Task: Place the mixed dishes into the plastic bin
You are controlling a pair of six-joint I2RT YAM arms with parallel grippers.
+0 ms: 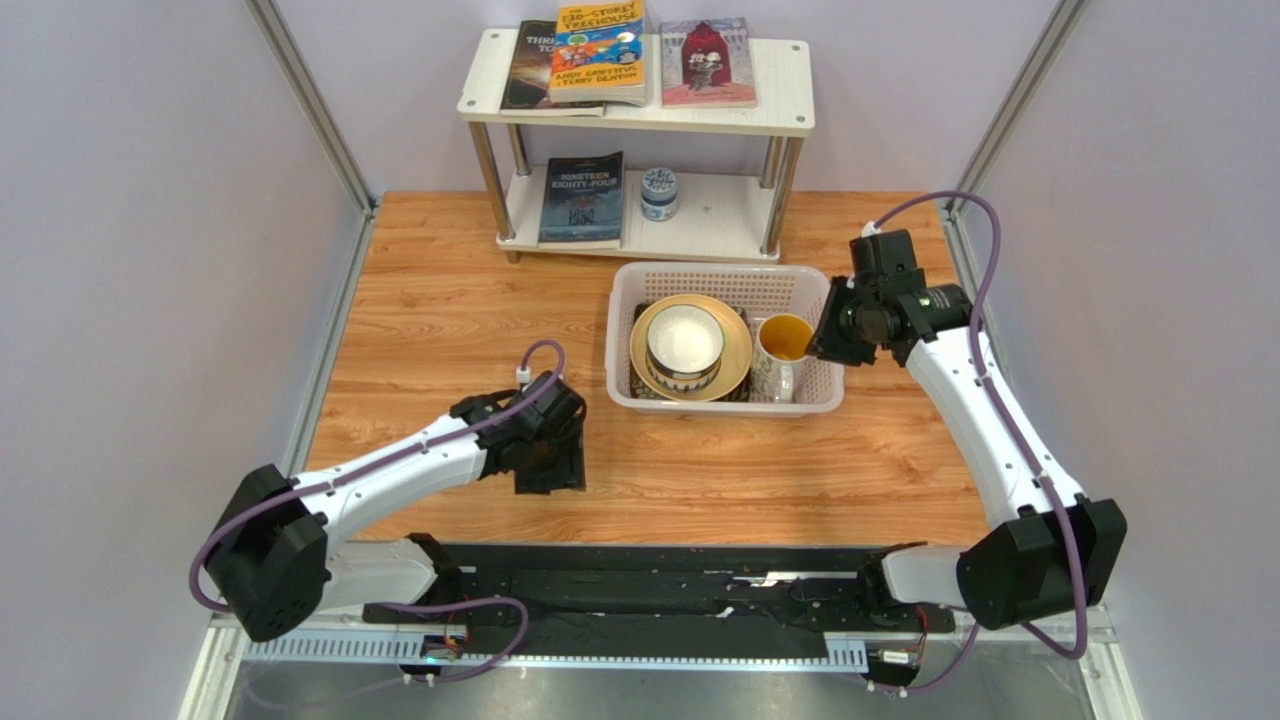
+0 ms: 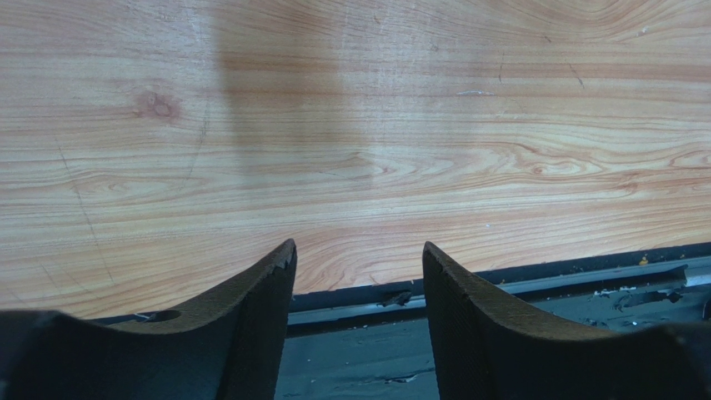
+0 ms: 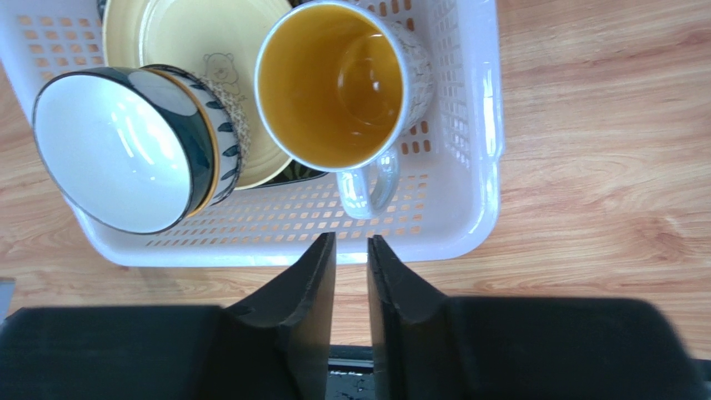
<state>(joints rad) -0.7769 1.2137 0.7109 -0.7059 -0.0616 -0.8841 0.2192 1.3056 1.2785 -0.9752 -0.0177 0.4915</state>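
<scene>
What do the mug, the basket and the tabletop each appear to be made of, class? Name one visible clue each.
Mug: likely glazed ceramic; its yellow inside shines with reflections. Basket: white moulded plastic, semi-gloss, with regular perforations. Tabletop: wood or wood-look laminate; grain lines show, matte.

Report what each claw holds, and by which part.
Nothing is held. The left claw is open over bare table; the right claw, jaws slightly apart, sits empty near the mug.

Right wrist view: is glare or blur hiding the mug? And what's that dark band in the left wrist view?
Right wrist view: mug sharp, only a soft highlight on its yellow bottom; the right gripper's fingers are dark and soft-edged in the foreground. Left wrist view: the band is a soft-edged shadow on the wooden table.
</scene>
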